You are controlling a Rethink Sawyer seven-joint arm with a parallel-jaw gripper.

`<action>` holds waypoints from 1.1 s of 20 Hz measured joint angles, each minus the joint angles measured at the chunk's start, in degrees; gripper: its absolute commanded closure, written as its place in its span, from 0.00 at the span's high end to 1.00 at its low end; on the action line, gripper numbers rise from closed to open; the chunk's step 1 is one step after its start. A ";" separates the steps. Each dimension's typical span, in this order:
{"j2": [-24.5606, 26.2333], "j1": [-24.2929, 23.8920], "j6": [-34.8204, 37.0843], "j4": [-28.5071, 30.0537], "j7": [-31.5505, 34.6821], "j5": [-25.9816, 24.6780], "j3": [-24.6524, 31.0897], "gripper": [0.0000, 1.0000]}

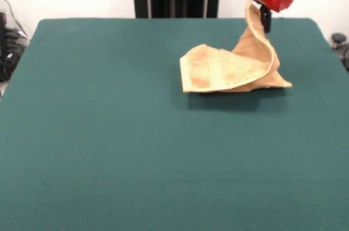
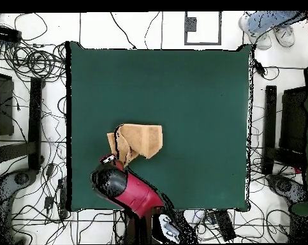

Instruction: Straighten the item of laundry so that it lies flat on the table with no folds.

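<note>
While gripper [image 1: 265, 17] pinches (high), towel [image 1: 229, 70] drapes.

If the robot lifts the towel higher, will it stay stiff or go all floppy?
Probably floppy: the towel curves and droops from the corner held by the gripper. It likely weighs little, since one pinched corner holds it up. It shouldn't roll; the rest lies slumped on the table.

Tangled cables [image 2: 35, 60] and perhaps dark stands [image 2: 270, 127] around
</note>
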 measured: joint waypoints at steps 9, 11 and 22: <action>-1.40 0.69 -1.76 3.42 6.59 0.78 2.64 0.00; -1.42 -0.12 -4.12 4.61 8.57 0.57 4.30 1.00; -1.16 -2.21 -13.76 8.14 13.81 -3.95 6.61 1.00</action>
